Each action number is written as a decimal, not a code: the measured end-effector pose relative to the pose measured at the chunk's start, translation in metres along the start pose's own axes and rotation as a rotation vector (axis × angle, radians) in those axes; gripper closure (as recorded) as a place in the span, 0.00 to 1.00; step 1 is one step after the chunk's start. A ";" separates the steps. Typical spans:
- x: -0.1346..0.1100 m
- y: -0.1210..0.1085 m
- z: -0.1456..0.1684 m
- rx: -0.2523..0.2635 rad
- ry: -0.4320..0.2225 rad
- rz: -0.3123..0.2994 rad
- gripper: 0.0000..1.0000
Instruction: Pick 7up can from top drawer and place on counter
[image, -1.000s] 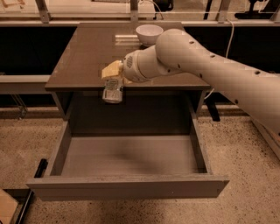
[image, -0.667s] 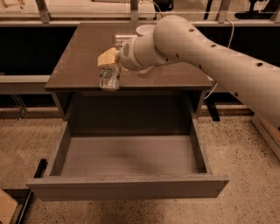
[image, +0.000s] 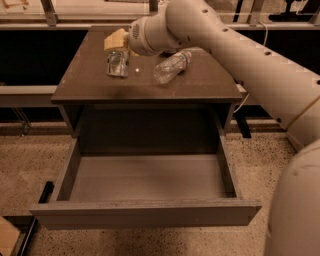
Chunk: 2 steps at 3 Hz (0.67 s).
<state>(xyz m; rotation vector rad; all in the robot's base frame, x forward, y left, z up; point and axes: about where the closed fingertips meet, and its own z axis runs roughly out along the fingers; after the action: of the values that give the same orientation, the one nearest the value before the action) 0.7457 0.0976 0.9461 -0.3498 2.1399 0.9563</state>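
The 7up can (image: 118, 68), silvery with faint green marks, hangs upright in my gripper (image: 117, 59), whose tan fingers (image: 114, 41) are shut on its top. The can is over the back-left part of the glossy brown-grey counter (image: 195, 86); I cannot tell whether it touches the surface. The top drawer (image: 145, 213) is pulled fully open below the counter, and its grey inside (image: 145, 176) holds nothing I can see. My white arm reaches in from the right.
A clear crinkled plastic bottle (image: 170, 67) lies on its side on the counter, just right of the can. Speckled beige floor (image: 30, 165) surrounds the cabinet. A dark bar (image: 37, 207) lies on the floor at the drawer's left front.
My gripper has carried the can from the counter's front edge, above the drawer, back and to the left over the counter top.
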 end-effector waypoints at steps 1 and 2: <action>-0.012 -0.020 0.033 0.005 0.025 0.039 1.00; -0.013 -0.042 0.061 0.038 0.065 0.072 1.00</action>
<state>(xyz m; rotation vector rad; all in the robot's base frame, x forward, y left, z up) 0.8082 0.1125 0.9071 -0.2907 2.2400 0.9551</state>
